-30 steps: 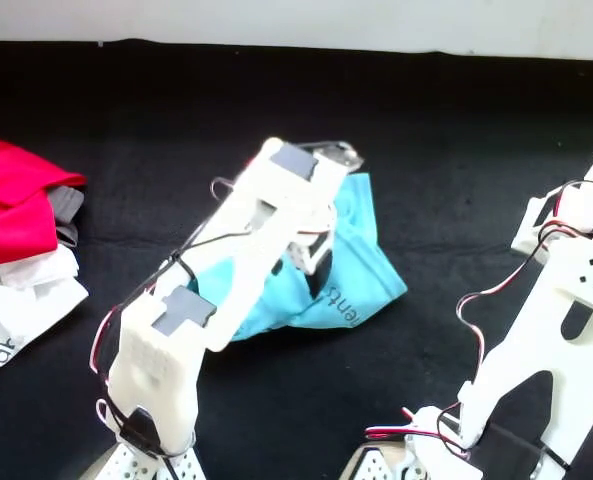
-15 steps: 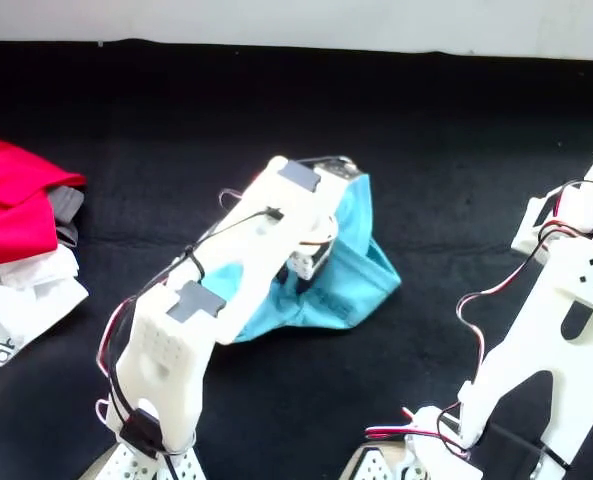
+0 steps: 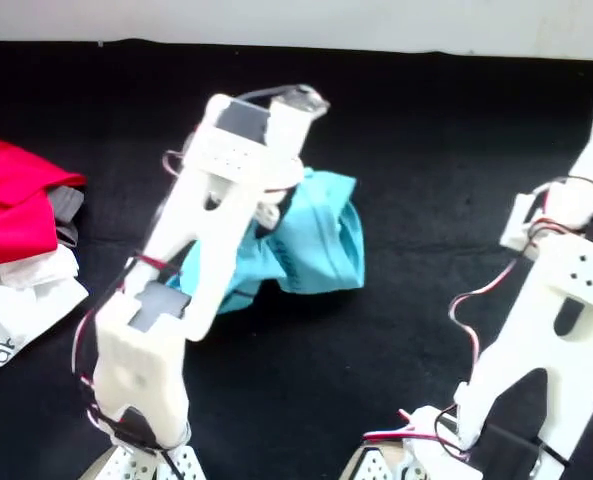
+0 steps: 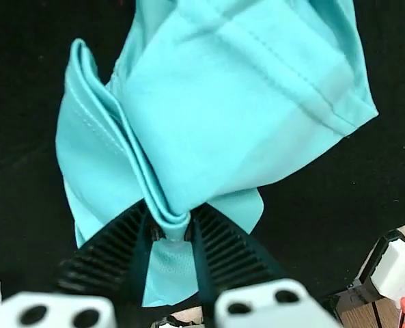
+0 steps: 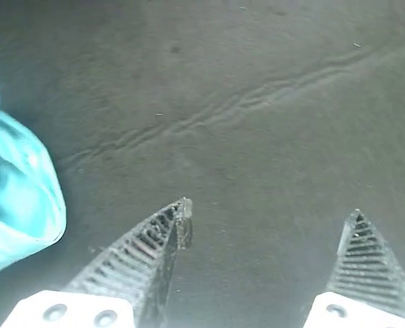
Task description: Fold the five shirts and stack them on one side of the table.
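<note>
A turquoise shirt (image 3: pixel 311 240) hangs bunched above the middle of the black table, and my left gripper (image 4: pixel 171 232) is shut on a folded edge of it (image 4: pixel 216 123). In the high view the left arm (image 3: pixel 211 200) rises over the shirt's left part. My right gripper (image 5: pixel 267 219) stands open over bare black cloth at the table's right side, with a corner of the turquoise shirt (image 5: pixel 18 191) off to one side. A stack of shirts, red (image 3: pixel 11 205) over grey and white (image 3: pixel 21 295), lies at the table's left edge.
The black tablecloth (image 3: pixel 446 150) has free room at the back and between the two arms. The right arm (image 3: pixel 556 300) stands at the right edge. A pale wall runs behind the table's far edge.
My left arm has lifted and swung to the left and back, pulling the turquoise shirt up and leftward with it. The right arm has shifted slightly.
</note>
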Tool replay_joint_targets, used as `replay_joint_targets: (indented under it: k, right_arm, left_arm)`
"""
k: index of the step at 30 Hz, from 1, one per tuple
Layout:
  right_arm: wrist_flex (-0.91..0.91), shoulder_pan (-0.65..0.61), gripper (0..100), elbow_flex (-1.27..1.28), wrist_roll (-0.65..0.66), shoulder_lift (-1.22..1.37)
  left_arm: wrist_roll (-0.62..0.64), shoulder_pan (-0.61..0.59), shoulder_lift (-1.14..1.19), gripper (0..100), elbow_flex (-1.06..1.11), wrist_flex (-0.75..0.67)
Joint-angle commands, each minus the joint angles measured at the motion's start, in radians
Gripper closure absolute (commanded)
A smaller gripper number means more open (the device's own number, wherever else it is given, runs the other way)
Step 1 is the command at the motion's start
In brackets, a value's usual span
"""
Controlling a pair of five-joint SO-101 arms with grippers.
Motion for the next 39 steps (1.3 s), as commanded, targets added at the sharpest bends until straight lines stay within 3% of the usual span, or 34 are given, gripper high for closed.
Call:
replay_joint_targets:
  k: [1,11,18,24,32,39]
  right_arm:
    - [-0.007,-0.113,66.4,0.001,-0.008,-0.002]
    - [-0.193,-0.343,66.4,0.269,-0.008,-0.004]
    - [-0.252,-0.386,66.4,0.387,-0.006,-0.015]
    - [-0.263,-0.575,66.7,0.387,-0.002,-0.005]
    - [-0.433,-0.848,71.8,0.394,-0.002,0.008]
    - [-0.46,-0.997,76.1,0.228,-0.006,0.294]
  left_arm:
    - [-0.011,-0.044,-0.081,85,-0.041,0.017]
    - [-0.012,-0.156,-0.071,94,0.01,0.014]
    - [-0.014,-0.15,-0.081,86,0.133,0.015]
    - [-0.012,-0.383,-0.085,86,0.085,0.023]
    - [-0.012,-0.685,-0.096,86,0.087,0.023]
    - [-0.012,-0.86,-0.229,86,0.091,0.023]
